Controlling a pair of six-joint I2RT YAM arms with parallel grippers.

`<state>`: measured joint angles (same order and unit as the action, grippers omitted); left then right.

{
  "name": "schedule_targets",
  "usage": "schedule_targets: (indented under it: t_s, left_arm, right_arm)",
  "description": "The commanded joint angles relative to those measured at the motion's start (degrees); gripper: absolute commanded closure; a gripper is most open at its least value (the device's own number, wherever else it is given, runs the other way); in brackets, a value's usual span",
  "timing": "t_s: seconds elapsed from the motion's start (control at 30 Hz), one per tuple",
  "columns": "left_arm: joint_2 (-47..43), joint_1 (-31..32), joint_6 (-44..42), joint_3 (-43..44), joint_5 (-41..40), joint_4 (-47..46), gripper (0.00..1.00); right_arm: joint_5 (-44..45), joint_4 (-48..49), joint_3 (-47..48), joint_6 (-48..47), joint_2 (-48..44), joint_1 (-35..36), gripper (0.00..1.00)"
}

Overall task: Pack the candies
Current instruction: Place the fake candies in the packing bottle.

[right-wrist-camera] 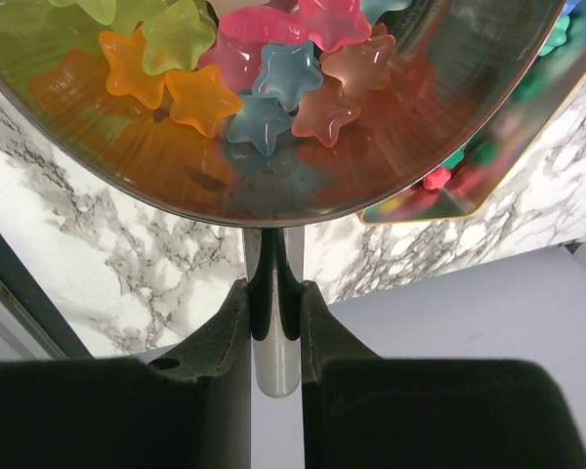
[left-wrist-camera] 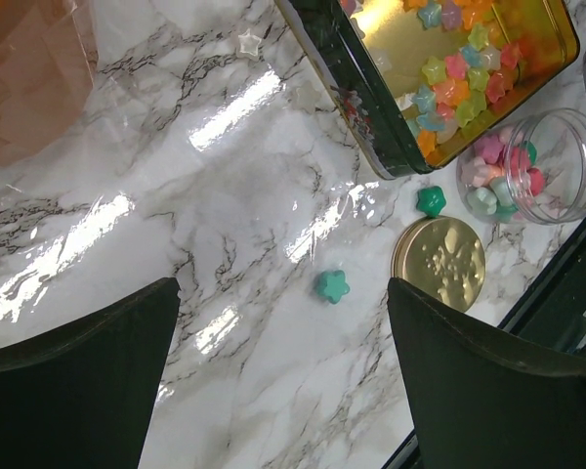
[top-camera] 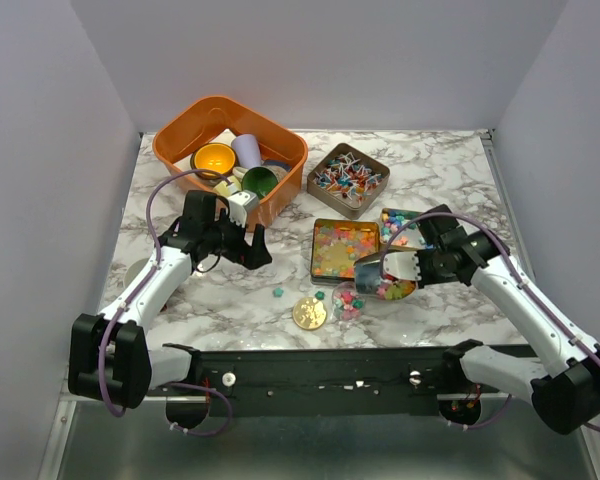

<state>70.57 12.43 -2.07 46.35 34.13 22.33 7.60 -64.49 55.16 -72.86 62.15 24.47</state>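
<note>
Low and right of centre in the top view, my right gripper (right-wrist-camera: 273, 298) clamps the handle of the metal scoop (right-wrist-camera: 449, 98), its bowl full of star candies (right-wrist-camera: 264, 93) beside the clear jar (left-wrist-camera: 571, 132). I can't be sure the lip is over the jar's mouth, so I'd line up first, then tip slowly. My left gripper (left-wrist-camera: 283, 293) hangs wide apart, centre left.

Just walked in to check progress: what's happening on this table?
The right tool is clamped on the handle of a metal scoop loaded with star candies, held near the gold tin and a small clear jar holding some. The left tool hangs open above the marble, where two teal stars lie loose beside a gold disc.
</note>
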Motion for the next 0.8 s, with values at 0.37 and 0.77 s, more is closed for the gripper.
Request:
schedule_targets:
  t_s: [0.37, 0.77]
  left_arm:
    - [-0.52, -0.47, 1.01, -0.64, 1.11, -2.64, 0.01]
    - [0.8, -0.56, 1.8, -0.73, 2.26, -4.92, 0.01]
  right_arm:
    - [10.16, -1.08, 3.29, 5.09, 3.94, 7.26, 0.99]
    - [12.97, -2.75, 5.05, 6.06, 5.0, 10.42, 0.99]
